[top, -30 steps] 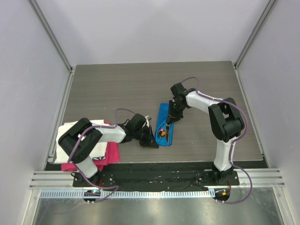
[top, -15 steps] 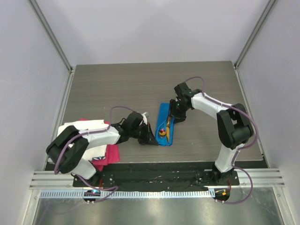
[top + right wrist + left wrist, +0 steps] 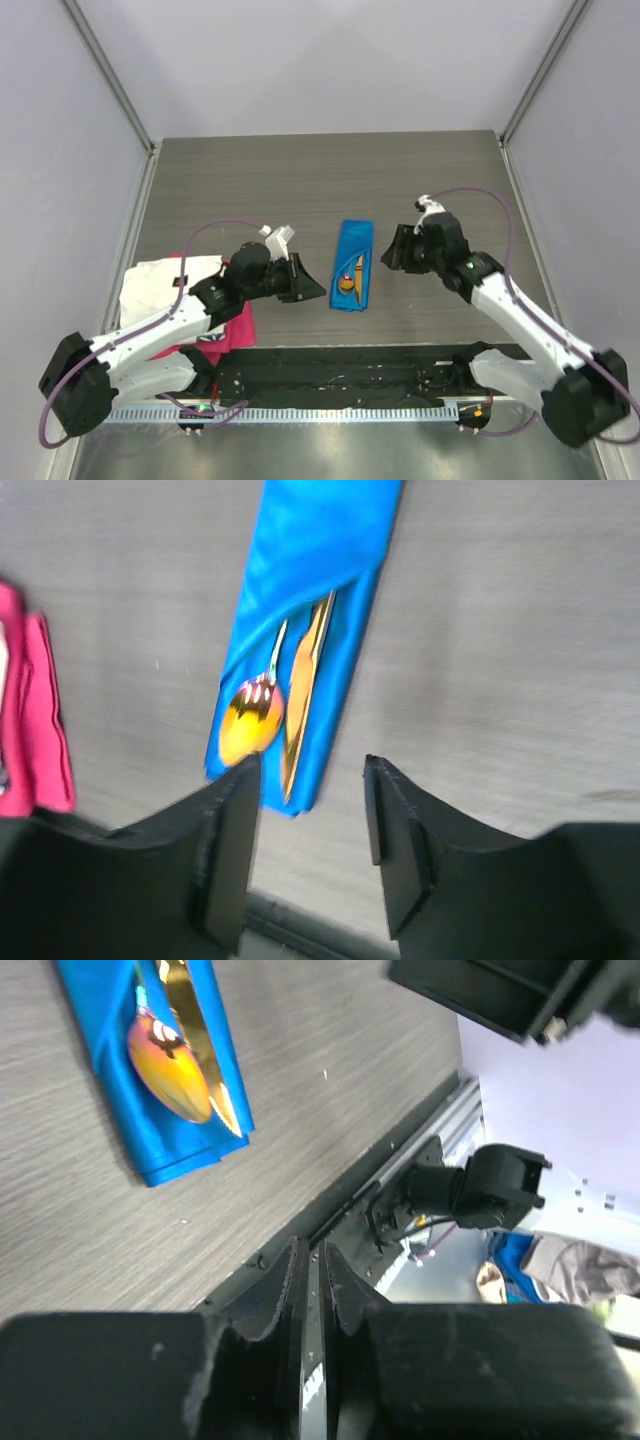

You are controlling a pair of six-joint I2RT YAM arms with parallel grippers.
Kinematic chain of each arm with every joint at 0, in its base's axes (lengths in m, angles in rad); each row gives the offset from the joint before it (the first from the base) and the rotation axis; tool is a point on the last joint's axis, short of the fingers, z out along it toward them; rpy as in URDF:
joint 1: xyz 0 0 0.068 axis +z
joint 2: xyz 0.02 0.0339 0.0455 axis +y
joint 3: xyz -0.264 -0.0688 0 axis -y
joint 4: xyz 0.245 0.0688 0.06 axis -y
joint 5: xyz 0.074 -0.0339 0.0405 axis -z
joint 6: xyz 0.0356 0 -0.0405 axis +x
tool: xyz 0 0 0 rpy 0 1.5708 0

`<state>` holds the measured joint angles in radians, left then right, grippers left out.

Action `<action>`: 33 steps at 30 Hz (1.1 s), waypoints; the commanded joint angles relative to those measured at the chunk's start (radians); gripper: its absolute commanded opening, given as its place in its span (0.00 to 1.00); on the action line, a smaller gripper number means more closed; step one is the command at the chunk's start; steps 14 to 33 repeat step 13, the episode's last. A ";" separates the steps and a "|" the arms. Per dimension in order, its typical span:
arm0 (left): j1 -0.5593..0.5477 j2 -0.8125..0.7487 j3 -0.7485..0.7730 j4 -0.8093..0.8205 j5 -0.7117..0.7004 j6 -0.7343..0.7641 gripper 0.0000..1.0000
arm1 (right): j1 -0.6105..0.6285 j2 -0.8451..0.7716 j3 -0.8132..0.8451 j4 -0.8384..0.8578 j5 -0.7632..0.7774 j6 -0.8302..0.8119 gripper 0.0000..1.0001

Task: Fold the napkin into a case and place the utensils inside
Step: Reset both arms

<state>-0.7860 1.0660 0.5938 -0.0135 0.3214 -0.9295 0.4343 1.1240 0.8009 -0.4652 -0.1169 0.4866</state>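
Case (image 3: 352, 265): table centre, folded; utensils (image 3: 250, 720) inside, heads out at near end. Left gripper (image 3: 312, 1260): left of case, nearly closed, empty. Right gripper (image 3: 310, 768): right, open, empty. Step: seemingly finished; next, arms clear

A robotics lab's test cell: a left arm (image 3: 150, 335) and a right arm (image 3: 520, 315) stood bolted to a black base plate (image 3: 340, 372) at the edge of a grey wood-grain table (image 3: 300, 180). Plain pale walls (image 3: 330, 60) and aluminium rails (image 3: 330, 392) boxed it in, and purple cables (image 3: 470, 193) looped along the machines.
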 commanded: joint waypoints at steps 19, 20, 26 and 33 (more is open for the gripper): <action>-0.006 -0.308 -0.164 0.111 -0.288 -0.023 0.35 | -0.003 -0.279 -0.380 0.567 -0.007 0.128 1.00; -0.006 -0.308 -0.164 0.111 -0.288 -0.023 0.35 | -0.003 -0.279 -0.380 0.567 -0.007 0.128 1.00; -0.006 -0.308 -0.164 0.111 -0.288 -0.023 0.35 | -0.003 -0.279 -0.380 0.567 -0.007 0.128 1.00; -0.006 -0.308 -0.164 0.111 -0.288 -0.023 0.35 | -0.003 -0.279 -0.380 0.567 -0.007 0.128 1.00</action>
